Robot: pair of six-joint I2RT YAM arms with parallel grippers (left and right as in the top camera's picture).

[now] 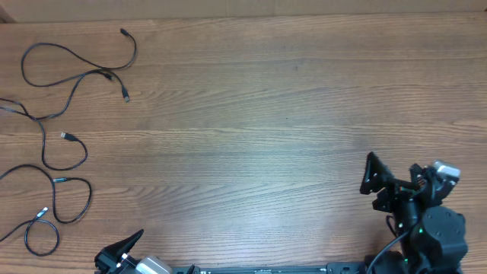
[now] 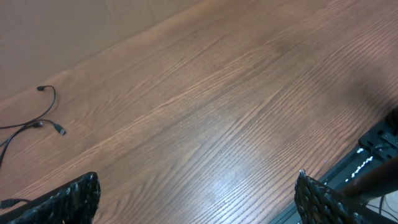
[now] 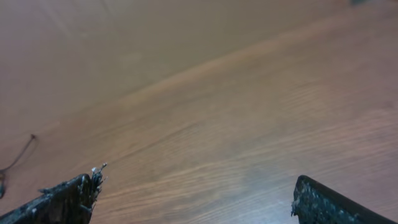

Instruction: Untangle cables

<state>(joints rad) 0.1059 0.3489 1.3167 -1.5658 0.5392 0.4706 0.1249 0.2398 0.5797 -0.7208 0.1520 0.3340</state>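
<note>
Wood-grain desk (image 1: 266, 114), brown, seen from above and from both wrists. Item: cables (image 1: 57, 114), thin black cords lying in loose loops along the desk's far left margin. They sit ahead of the left fingers (image 2: 74, 199) and to their outer side, well apart from them. They are farther still from the right fingers (image 3: 62, 202), which sit across the desk. Small plug ends (image 1: 125, 97) show at several tips. Strands cross at a few spots; whether any crossing is a true knot cannot be told. Some strands run to the desk's left edge and out of frame. Left fingers: spread wide, nothing between them. Right fingers: likewise spread wide and empty. Hazards, as judged:
(1) Closing at a crossing would likely pinch two cords together, so a pull drags the whole lot instead of freeing one.
(2) Pulling a plug end through a loop could cinch it tight.
(3) Cords this thin lie flat, so the fingers may scrape the wood and close on nothing.
(4) A tug toward the left edge could slide a cord off the desk.
(5) A long reach by the right fingers risks crowding the left fingers.
</note>
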